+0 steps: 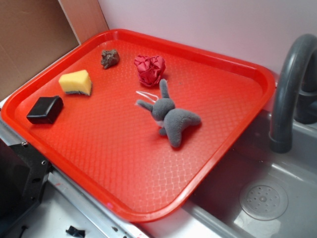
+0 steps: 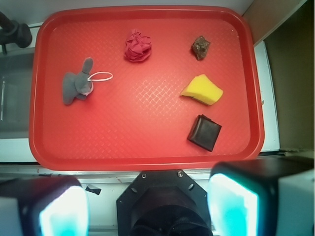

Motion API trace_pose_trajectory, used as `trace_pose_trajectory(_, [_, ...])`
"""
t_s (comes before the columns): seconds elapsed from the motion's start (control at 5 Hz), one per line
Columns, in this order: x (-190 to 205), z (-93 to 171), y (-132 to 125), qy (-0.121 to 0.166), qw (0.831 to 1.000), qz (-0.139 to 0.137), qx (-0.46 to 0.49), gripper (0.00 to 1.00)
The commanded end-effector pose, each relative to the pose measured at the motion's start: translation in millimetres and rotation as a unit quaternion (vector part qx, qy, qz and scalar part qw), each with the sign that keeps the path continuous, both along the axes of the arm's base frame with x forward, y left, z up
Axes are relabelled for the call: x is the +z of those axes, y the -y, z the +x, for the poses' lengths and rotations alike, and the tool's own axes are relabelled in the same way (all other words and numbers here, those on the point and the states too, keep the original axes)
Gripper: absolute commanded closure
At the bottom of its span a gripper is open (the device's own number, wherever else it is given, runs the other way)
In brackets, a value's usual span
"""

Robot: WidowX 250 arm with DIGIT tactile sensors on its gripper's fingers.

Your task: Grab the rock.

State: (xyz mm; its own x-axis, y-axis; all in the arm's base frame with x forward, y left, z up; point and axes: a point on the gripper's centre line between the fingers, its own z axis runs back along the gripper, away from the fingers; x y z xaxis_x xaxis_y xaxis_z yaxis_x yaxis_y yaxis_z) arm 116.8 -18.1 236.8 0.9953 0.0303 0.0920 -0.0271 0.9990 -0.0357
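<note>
The rock [image 1: 109, 58] [image 2: 200, 47] lies on the red tray [image 1: 124, 168] [image 2: 147, 142], on the textured floor near a corner; in the exterior view this is the far corner, next to the brown board [image 1: 29, 39]. It is small, lumpy, brown-grey and rough. No writing, brand or label can be read on it, nor on anything else in view. Its outline is irregular; in the wrist view it runs slightly longer from upper right to lower left, though the long axis is weak and hard to fix. It touches nothing but the tray.

Places relative to the rock: the yellow sponge wedge [image 1: 76, 83] [image 2: 202, 91] sits near it along the same side of the tray, apart from it. The glossy black block [image 1: 45, 109] [image 2: 204, 132] lies beyond the sponge, farther along that side. The red crumpled ball [image 1: 150, 69] [image 2: 138, 46] sits across from the rock along the same tray edge, well apart. The grey plush rabbit [image 1: 170, 116] [image 2: 77, 86] with a white loop lies farther off, beyond the ball, toward the grey sink [image 1: 262, 198] and its dark faucet [image 1: 290, 89].

The hand [image 2: 147, 206] appears only in the wrist view, at the bottom edge, off the tray and well apart from the rock. Its two fingers [image 2: 64, 211] stand wide apart with nothing between them: open and empty.
</note>
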Motion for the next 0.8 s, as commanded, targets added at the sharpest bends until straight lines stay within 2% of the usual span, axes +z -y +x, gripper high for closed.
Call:
trace_pose_trajectory(0.0, [0.0, 0.0, 0.0, 0.000, 1.000, 0.000, 0.000, 0.00])
trace_pose_trajectory(0.2, [-13.8, 21.4, -16.5, 0.023, 0.992, -0.006, 0.124, 0.00])
trace_pose_trajectory(0.4, [-40.5, 46.4, -36.8, 0.046, 0.968, -0.020, 0.247, 0.00])
trace_pose_trajectory(0.6, [-64.0, 78.3, -62.9, 0.099, 0.926, -0.012, 0.364, 0.00])
